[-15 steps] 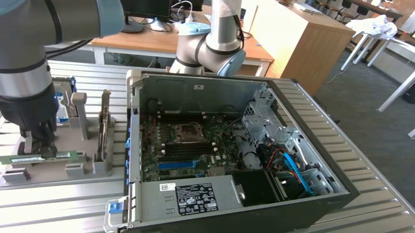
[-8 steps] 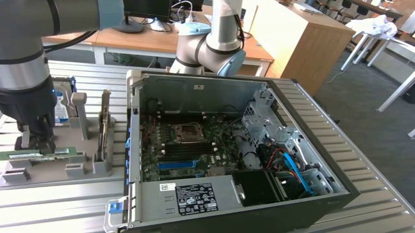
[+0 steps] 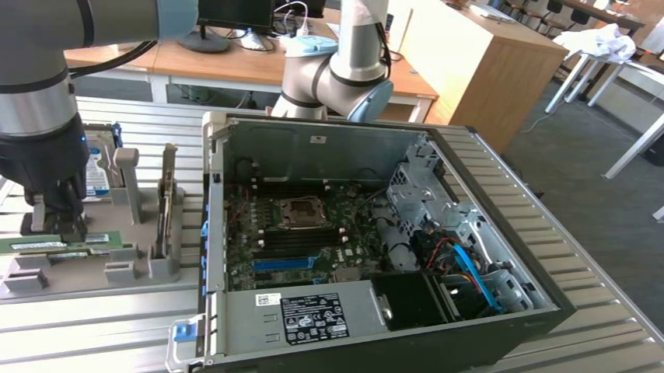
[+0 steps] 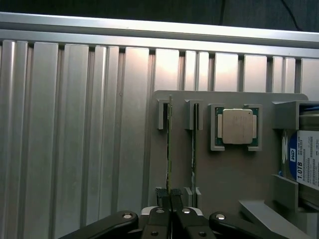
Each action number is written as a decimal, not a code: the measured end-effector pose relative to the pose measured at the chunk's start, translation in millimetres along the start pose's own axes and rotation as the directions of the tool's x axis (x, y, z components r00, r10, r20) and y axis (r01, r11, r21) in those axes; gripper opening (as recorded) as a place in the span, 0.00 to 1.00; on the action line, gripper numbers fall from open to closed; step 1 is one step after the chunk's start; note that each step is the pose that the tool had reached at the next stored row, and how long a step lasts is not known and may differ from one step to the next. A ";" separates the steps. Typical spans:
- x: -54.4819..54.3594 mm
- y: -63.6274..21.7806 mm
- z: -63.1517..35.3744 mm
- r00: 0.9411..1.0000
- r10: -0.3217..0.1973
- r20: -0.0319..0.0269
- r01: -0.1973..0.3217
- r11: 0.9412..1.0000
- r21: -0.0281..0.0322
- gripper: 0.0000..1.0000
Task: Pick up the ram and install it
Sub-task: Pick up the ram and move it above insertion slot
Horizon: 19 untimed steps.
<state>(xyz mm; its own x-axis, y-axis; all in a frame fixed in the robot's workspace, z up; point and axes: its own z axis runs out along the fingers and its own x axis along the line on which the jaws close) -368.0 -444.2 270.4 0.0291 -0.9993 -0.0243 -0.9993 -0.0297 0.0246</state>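
Closest in, the gripper (image 4: 170,199) is pinching its two black fingers tight on the thin edge of the ram (image 4: 169,144). The ram is held on edge above the slots of the grey holder (image 4: 234,174) on the ribbed metal table (image 4: 75,124). A second green stick (image 4: 193,144) is sitting just beside it, then the square processor (image 4: 238,126). The open computer case (image 3: 311,148) is lying to the exterior view's right of the holder.

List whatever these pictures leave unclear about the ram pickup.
- Label and chips of the ram: the wrist view sees it edge-on.
- How deep the hand grips the ram: the hand itself covers that end, wrist view.
- The hard drive: cut off by the wrist view's edge; partly behind the arm in the exterior view.
- Which slots are free: too small, exterior view.
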 end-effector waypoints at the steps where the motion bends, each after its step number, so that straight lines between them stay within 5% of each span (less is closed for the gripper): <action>1: 0.0 0.0 -0.1 1.000 0.000 0.000 0.000 1.000 0.000 0.11; 19: -0.7 0.8 -29.5 1.000 0.000 -0.004 0.000 1.000 0.000 0.11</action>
<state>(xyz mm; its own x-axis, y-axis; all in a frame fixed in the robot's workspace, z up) -368.0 -444.2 299.9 0.0290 -0.9994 -0.0205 -0.9993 -0.0295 0.0247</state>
